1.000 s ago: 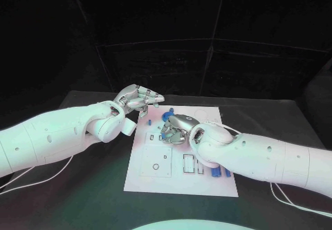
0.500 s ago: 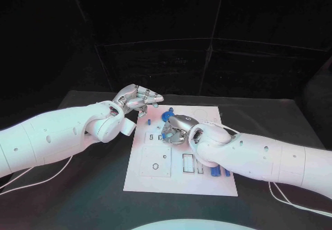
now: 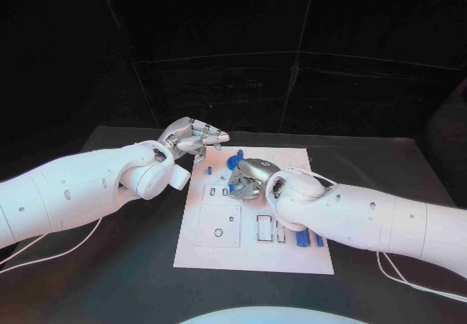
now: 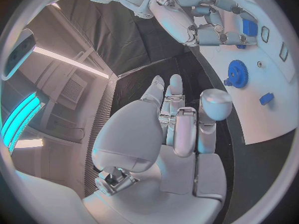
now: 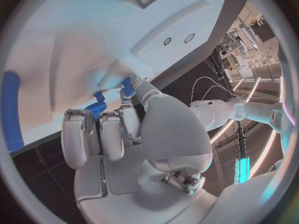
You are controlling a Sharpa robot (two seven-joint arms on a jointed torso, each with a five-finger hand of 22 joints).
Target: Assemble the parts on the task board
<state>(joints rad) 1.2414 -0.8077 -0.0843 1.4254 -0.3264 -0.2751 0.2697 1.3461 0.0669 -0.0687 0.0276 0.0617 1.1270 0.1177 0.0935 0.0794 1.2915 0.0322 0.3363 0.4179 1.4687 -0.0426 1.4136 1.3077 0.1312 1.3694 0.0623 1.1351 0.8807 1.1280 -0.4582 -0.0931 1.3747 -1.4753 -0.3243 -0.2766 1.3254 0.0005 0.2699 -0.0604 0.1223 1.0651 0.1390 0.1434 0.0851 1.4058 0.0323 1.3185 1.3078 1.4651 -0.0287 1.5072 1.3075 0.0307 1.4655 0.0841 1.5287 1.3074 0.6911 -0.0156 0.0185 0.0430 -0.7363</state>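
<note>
— Looking at the table (image 3: 107, 270), where are your hands?

— Both are at the far end of the white board (image 3: 224, 253). My left hand (image 3: 193, 142) hangs over the board's far left corner. Its fingers are curled in over the palm, and I see nothing inside them. My right hand (image 3: 249, 179) is low over the board, just on the near side of the blue gear (image 3: 235, 160).

— Is the right hand holding a part?

— A small blue block (image 4: 249, 27) sits right at its fingertips (image 4: 227, 37), over the board. I cannot tell whether the fingers pinch it or only touch it, because the back of the hand hides them in the head view.

— Where do the other parts lie?

— The gear lies flat near the board's far edge, between my two hands. A small blue piece (image 3: 208, 170) is by the left edge, close to the gear. Two blue pegs (image 3: 310, 239) lie side by side near the right edge, half hidden beneath my right forearm and well apart from the gear.
</note>
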